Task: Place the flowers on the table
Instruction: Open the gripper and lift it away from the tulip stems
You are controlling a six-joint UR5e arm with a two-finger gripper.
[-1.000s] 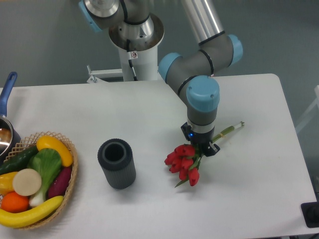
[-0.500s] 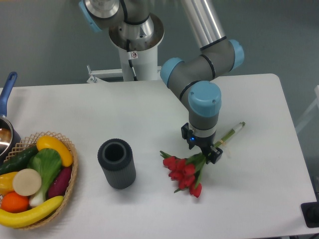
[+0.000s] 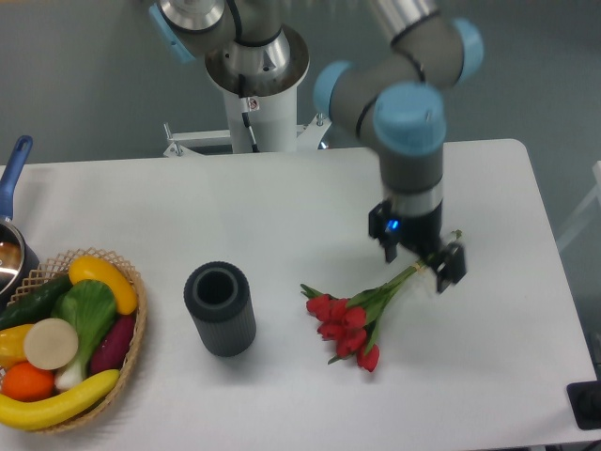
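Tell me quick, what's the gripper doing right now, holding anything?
Gripper: open, holding nothing, raised above the stem end of the flowers, which lie on the table.

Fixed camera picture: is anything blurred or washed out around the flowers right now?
Fixed camera: the arm's blue-capped grey wrist is motion-blurred; the end effector is slightly soft. The bunch of red tulips is sharp, lying on the white matte tabletop with only faint shadow, no glare. Lighting is even.

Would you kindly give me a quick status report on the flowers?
Gripper open, above the stem end. Flowers lying flat on the table, released. Dark cylinder stands apart to their left; nothing in the way.
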